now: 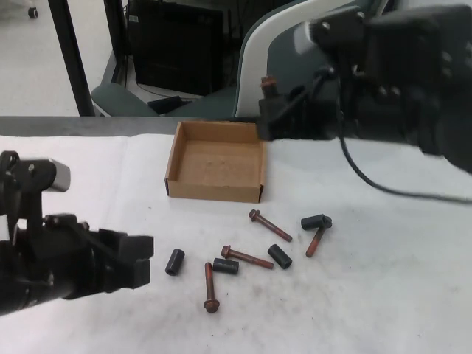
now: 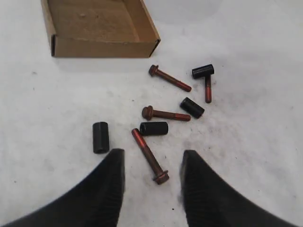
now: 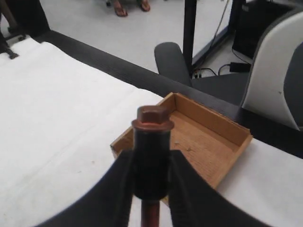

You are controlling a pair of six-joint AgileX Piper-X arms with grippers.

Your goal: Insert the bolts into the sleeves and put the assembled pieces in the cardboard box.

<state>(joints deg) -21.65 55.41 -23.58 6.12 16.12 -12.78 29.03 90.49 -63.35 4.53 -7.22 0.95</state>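
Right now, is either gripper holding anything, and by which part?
Right gripper clamps the black cylindrical sleeve by its sides, with the copper-red hex-head bolt through it. Left gripper open, empty.

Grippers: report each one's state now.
Left gripper: open, holding nothing.
Right gripper: closed on a sleeved bolt.

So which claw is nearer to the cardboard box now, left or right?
Right. The right claw, shut on a sleeved bolt, is raised by the cardboard box's far right corner. The left claw hangs open above the loose bolts, apart from the box's near wall.
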